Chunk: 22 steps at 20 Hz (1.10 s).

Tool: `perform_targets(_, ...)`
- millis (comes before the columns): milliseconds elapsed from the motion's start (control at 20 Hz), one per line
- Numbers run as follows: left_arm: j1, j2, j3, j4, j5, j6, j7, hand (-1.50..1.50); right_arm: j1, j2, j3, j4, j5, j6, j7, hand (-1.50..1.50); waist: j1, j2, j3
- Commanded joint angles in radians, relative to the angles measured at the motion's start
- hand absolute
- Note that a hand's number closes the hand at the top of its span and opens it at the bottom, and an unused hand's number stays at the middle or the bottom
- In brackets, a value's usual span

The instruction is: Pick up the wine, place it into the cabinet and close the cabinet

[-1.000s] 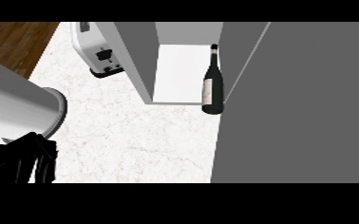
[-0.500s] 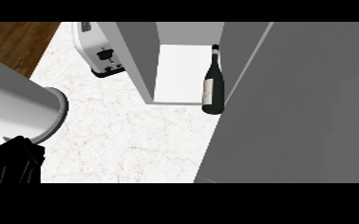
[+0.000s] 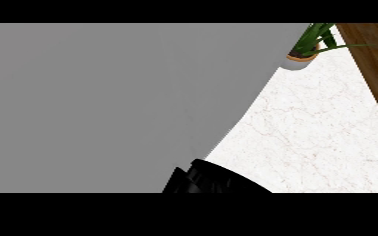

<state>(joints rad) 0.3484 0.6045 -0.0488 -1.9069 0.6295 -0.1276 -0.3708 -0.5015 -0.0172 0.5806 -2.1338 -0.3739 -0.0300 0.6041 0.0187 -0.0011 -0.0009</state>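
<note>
**Operator:** What blocks the view?

**Inspector:** A flat grey panel (image 3: 111, 105) fills your frame from 12 round to 7 o'clock. A potted plant (image 3: 306, 50) stands at 1 o'clock on the marble counter (image 3: 310, 130).

**Operator:** What has changed?

**Inspector:** The open cabinet, the toaster and the wine you saw before are gone from sight. I cannot tell you where the wine is now.

**Operator:** And the hand?

**Inspector:** Your right hand (image 3: 214, 180) shows at 6 o'clock, cut off by the edge. I cannot tell its grip.

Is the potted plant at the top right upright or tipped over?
Upright, as far as visible: the potted plant stands on the counter, leaves rising from its rim; a grey panel hides part.
</note>
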Motion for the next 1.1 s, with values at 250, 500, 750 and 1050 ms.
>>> perform_targets(250, -0.023, -0.059, -0.007, -0.015, -0.067, -0.001, 0.049, 1.5, -0.319, 0.017, -0.09, 0.307, -0.156, -0.142, -0.107, 1.5, -0.004, 0.002, 0.001)
perform_targets(500, 0.034, -0.074, 0.045, -0.073, -0.059, -0.019, 0.058, 1.5, -0.325, 0.017, -0.04, 0.437, -0.176, -0.199, -0.245, 1.5, 0.0, 0.001, 0.001)
perform_targets(750, 0.012, -0.084, 0.07, -0.041, -0.064, -0.054, 0.079, 1.5, -0.303, 0.017, -0.16, 0.574, -0.221, -0.071, -0.265, 1.5, -0.007, 0.003, 0.001)
perform_targets(1050, -0.057, -0.08, 0.135, 0.035, -0.034, -0.123, 0.094, 1.5, -0.364, 0.017, -0.216, 0.751, -0.223, -0.041, -0.335, 1.5, -0.008, 0.003, 0.001)
